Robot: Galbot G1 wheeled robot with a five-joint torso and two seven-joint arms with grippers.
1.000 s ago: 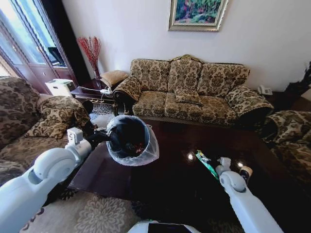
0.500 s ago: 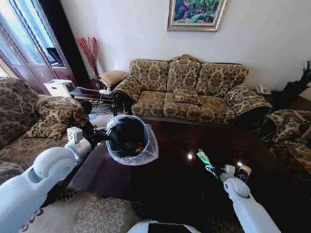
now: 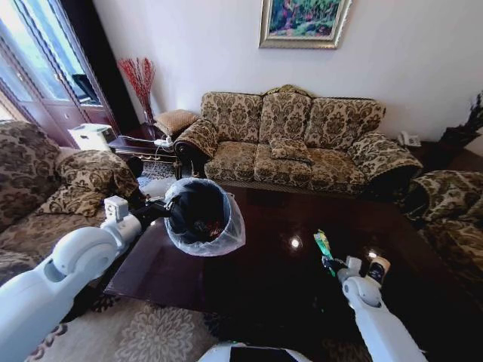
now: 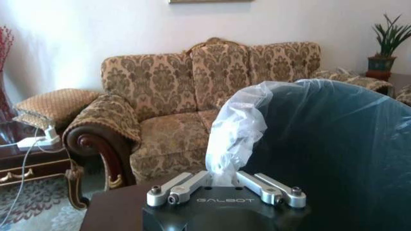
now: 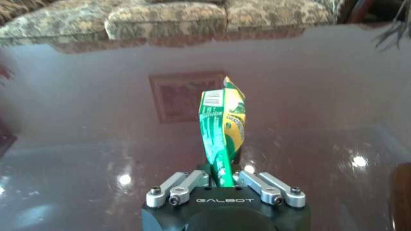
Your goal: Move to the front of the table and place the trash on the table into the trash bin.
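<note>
Table [image 3: 256,279]: large, rectangular, glossy dark reddish-brown wood, mirror-like, reflecting sofa and framed picture in the right wrist view. Beyond it, a patterned sofa [image 3: 294,139] in tan damask.

Trash bin [image 3: 200,215]: round, black, lined with a thin translucent white bag bunched over the rim; held up over the table's left part by the left gripper [image 4: 224,191], jaws closed on the bin's rim and crumpled liner. Something red and small visible inside, too dim to name.

Tan bottle [image 3: 377,270]: dark-capped, just beside the right forearm on the table's right side.

Green snack wrapper [image 5: 224,127]: flat, crinkly foil-like pouch, green and yellow, pinched at its lower end between the nearly closed jaws of the right gripper [image 5: 224,185]; long axis pointing straight out from the jaws, still resting on the tabletop. In the head view, wrapper [image 3: 324,247] well to the right of the bin, open mouth of the bin lying leftward across the table; probably a sideways carry toward that mouth needed next.
</note>
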